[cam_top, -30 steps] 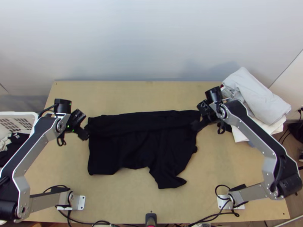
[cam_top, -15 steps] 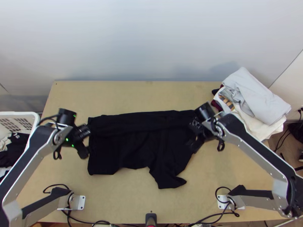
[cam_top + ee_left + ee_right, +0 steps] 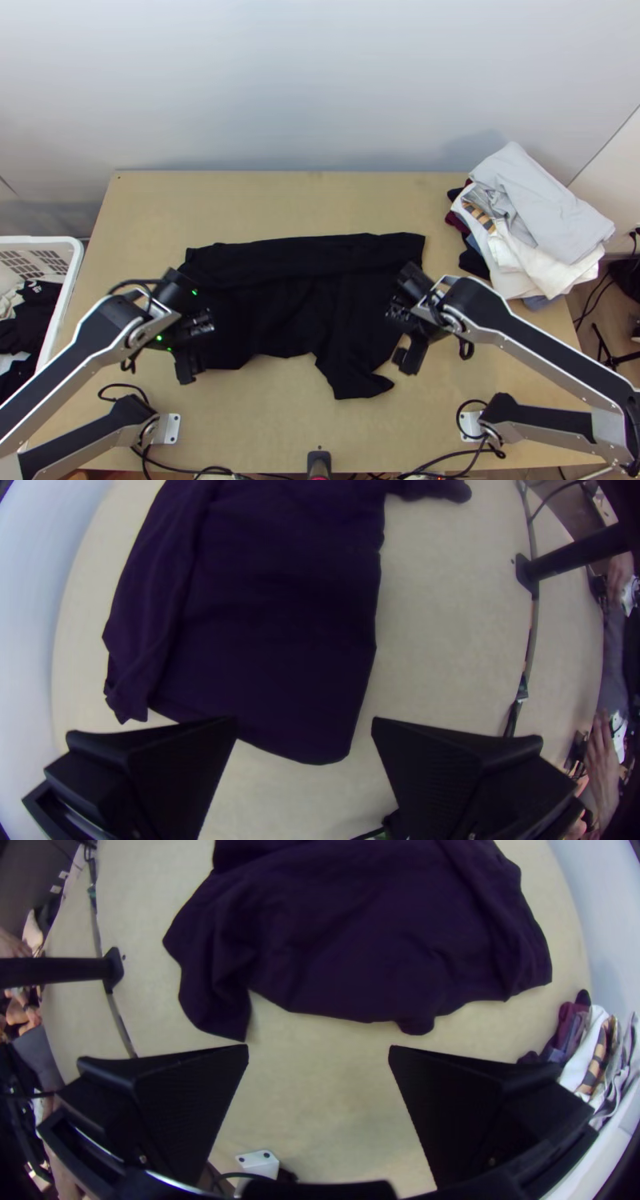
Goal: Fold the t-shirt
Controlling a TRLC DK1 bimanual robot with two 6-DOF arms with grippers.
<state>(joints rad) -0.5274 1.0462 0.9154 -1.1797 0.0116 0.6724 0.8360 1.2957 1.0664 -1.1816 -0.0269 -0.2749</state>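
Jaws apart, the black left gripper (image 3: 305, 721) and black right gripper (image 3: 319, 1048) should pinch the black cloth t-shirt (image 3: 296, 312) at seven and five o'clock, then lift evenly.

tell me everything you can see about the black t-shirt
The black cloth t-shirt lies on the light wooden table, a long strip along its far side apparently folded over. It looks soft and wrinkled, its near edge uneven, one flap jutting right of middle. The left gripper and right gripper, jaws open, don't hold it.
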